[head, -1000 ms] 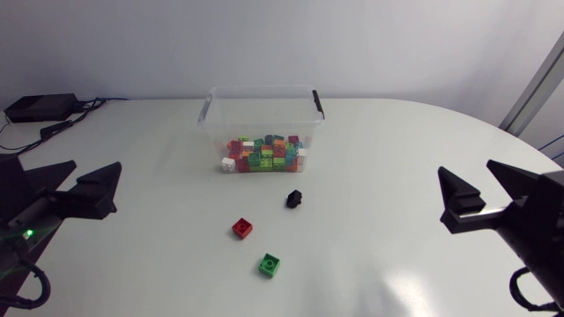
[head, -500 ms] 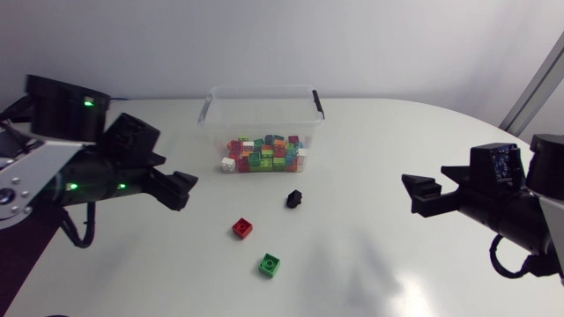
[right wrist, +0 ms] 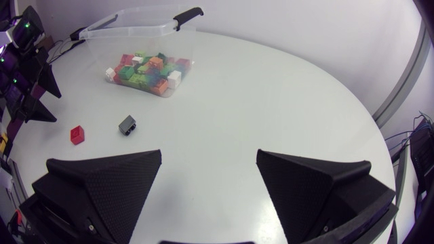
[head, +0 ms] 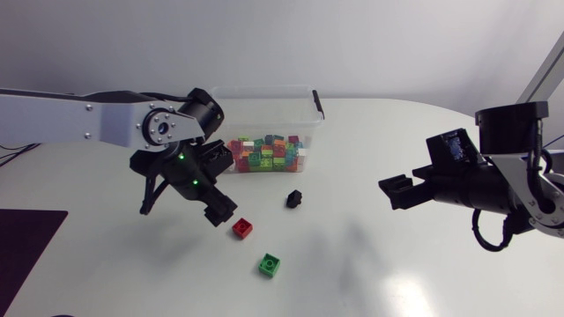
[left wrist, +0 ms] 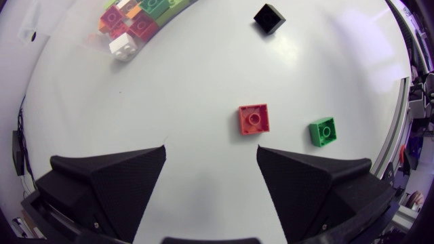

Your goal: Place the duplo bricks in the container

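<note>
Arms in from both side edges over a white counter [head: 370, 264]. Left claw [head: 183, 210]: hung pointed down above the counter, just in front of the container's left end, with fingers spread wide and nothing between them. Clear container [head: 264, 91]: stood at the back middle of the counter, open-topped, with a black handle at each end, and held a low heap of mixed-coloured duplo bricks [head: 264, 154]. Red brick [head: 242, 228]: lay loose on the counter, hollow underside up, just beside the left claw's nearer finger in the head view and just ahead of the gap between the fingers in the left wrist view. Green brick [head: 270, 264]: lay apart from the red one, nearer the front edge. Black brick [head: 294, 199]: lay between the red brick and the container, apart from both. Right claw [head: 398, 191]: hung over the counter's right side, well apart from every brick, faced towards the container, gaped wide and gripped nothing.
</note>
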`<action>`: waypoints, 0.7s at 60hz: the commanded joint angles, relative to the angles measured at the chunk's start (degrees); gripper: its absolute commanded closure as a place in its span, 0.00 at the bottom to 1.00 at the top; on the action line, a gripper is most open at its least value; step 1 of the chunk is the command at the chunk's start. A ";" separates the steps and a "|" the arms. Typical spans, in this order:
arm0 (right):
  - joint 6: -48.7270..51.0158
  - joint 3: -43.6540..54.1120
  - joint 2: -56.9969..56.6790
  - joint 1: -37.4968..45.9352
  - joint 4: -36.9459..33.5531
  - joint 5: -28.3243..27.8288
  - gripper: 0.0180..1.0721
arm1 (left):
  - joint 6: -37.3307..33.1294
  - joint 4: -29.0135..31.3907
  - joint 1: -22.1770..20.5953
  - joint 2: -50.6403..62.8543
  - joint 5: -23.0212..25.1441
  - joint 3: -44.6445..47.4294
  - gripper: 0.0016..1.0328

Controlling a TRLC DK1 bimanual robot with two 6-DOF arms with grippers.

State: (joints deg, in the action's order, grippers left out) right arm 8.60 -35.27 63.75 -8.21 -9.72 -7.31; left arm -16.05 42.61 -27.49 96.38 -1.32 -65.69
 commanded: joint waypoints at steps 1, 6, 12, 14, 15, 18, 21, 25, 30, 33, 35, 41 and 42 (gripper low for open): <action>3.35 -3.05 2.52 -0.32 -1.71 0.98 0.04 | 3.31 1.25 -1.17 3.11 0.53 -2.86 0.10; 9.68 -5.78 4.19 -1.72 -6.02 6.08 0.04 | 4.72 1.25 -2.57 5.31 0.53 -3.74 0.10; 14.69 -4.81 4.37 -2.16 -4.61 5.90 0.04 | 6.30 1.25 -3.63 7.68 0.53 -4.62 0.13; 15.48 -4.11 4.02 -3.31 -4.08 5.55 0.04 | 6.74 1.25 -3.80 8.74 0.53 -4.89 0.15; 15.48 -4.02 4.02 -3.92 -3.64 5.47 0.04 | 7.09 1.25 -3.89 9.35 0.53 -5.15 0.16; 15.57 -4.99 4.90 -5.24 -4.87 4.50 0.04 | 7.88 1.34 -3.89 10.32 0.79 -5.68 0.17; 16.54 -6.13 6.22 -5.68 -6.37 1.69 0.04 | 8.41 1.34 -4.16 11.90 1.59 -6.56 0.20; 16.71 -7.71 8.41 -5.68 -6.81 -0.60 0.04 | 9.11 1.34 -4.59 12.96 1.76 -7.26 0.22; 17.41 -8.59 10.52 -5.59 -6.81 -1.74 0.05 | 9.73 1.34 -5.47 14.01 1.94 -7.96 0.26; 17.50 -8.85 11.31 -5.59 -6.63 -1.92 0.05 | 9.90 1.34 -5.65 14.54 2.03 -8.22 0.26; 17.59 -8.94 11.75 -5.68 -6.54 -2.01 0.05 | 9.90 1.34 -5.83 14.80 2.03 -8.31 0.26; 17.77 -9.73 13.95 -5.68 -6.10 -2.01 0.05 | 10.25 1.34 -6.18 15.59 2.46 -8.40 0.33; 17.85 -9.91 14.30 -5.68 -6.10 -2.01 0.05 | 10.34 1.42 -6.18 15.68 2.82 -8.40 0.34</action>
State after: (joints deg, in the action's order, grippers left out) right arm 25.04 -43.57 75.94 -13.69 -15.68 -9.02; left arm -7.40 43.22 -33.28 110.37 0.51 -72.88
